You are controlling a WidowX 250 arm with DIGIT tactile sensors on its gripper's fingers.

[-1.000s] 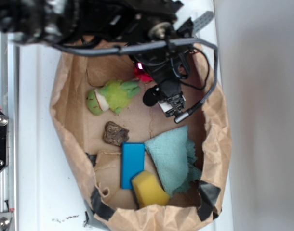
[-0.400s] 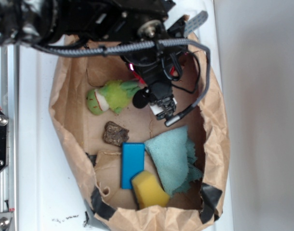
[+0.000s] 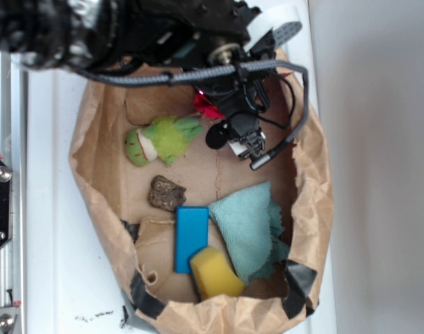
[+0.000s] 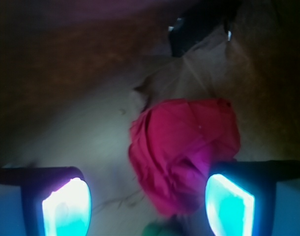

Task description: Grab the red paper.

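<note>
The red paper (image 4: 184, 147) is a creased bright red wad lying on the brown paper floor of the bag. In the exterior view only a sliver of the red paper (image 3: 206, 108) shows beside the arm, near the bag's far wall. My gripper (image 4: 147, 206) is open, its two glowing pads wide apart. The wad lies between the pads, close against the right pad (image 4: 228, 204) and apart from the left one. In the exterior view the gripper (image 3: 229, 115) is mostly hidden under the black arm.
A green plush toy (image 3: 163, 138) lies just left of the wad. A brown lump (image 3: 166, 193), blue block (image 3: 191, 237), yellow sponge (image 3: 215, 273) and teal cloth (image 3: 248, 226) fill the near half. The crumpled bag wall (image 3: 316, 181) rings everything.
The arm swung left about half a second ago and has come back right. The objects in the bag have not moved.
</note>
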